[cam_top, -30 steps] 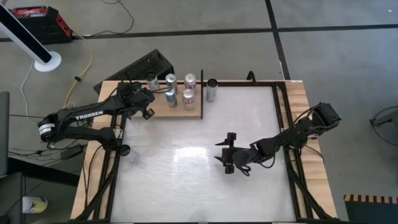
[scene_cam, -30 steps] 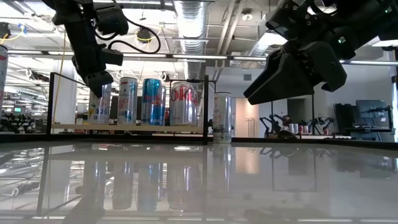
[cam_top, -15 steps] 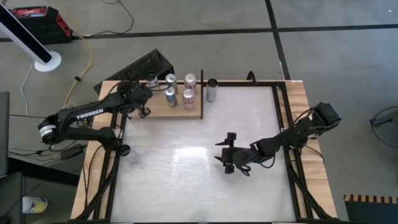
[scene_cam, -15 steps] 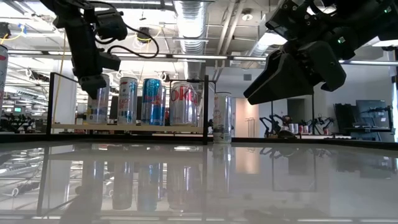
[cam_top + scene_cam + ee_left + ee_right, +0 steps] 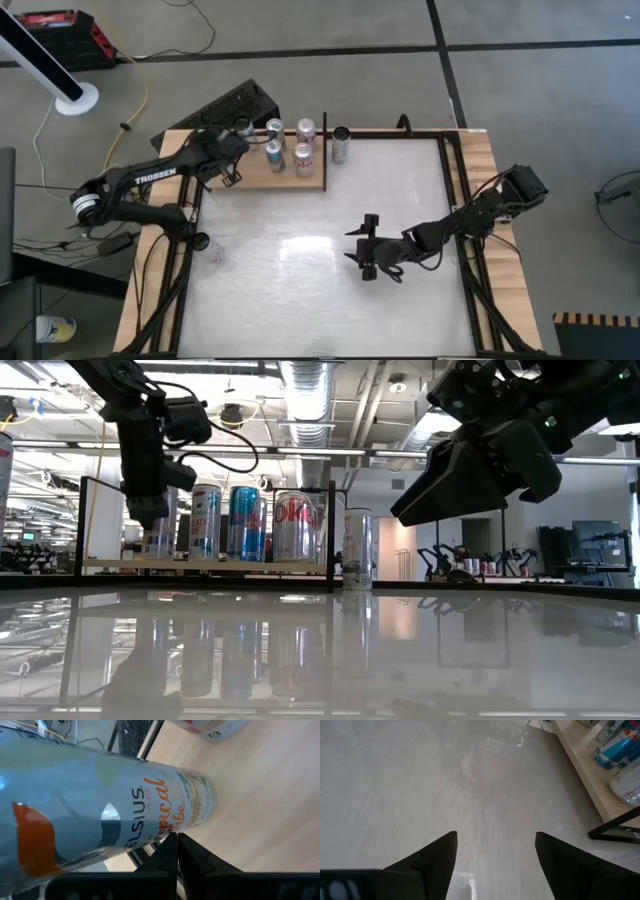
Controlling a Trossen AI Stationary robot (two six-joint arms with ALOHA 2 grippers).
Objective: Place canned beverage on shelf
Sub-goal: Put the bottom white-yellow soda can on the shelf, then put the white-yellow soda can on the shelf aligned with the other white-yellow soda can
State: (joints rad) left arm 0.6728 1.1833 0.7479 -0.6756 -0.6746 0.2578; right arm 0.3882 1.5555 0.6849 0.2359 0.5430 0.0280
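Observation:
The shelf (image 5: 290,178), a light wood board edged by black bars, lies at the table's far left and carries several upright cans. The leftmost is a pale Celsius can (image 5: 125,815), which also shows in the low view (image 5: 163,532). One more can (image 5: 341,143) stands on the white tabletop just right of the shelf. My left gripper (image 5: 177,842) is shut and empty, right beside the Celsius can's side and in front of it in the low view (image 5: 143,518). My right gripper (image 5: 495,852) is open and empty above the table's middle (image 5: 358,245). My left gripper's shut fingertips (image 5: 172,840) stand at the Celsius can's side wall (image 5: 165,822), partway up the can. I cannot tell whether they touch it. The can stands upright on the shelf.
A black slotted box (image 5: 235,100) lies beyond the table's far left corner. Narrow wooden strips and black frame bars (image 5: 455,200) run along both table sides. The shelf's black corner bar (image 5: 615,831) shows in the right wrist view. Bare white tabletop (image 5: 300,290) spreads toward the near edge.
My left gripper has moved a little toward the table's left and far edges, alongside the leftmost can on the shelf. The cans have stayed where they were.

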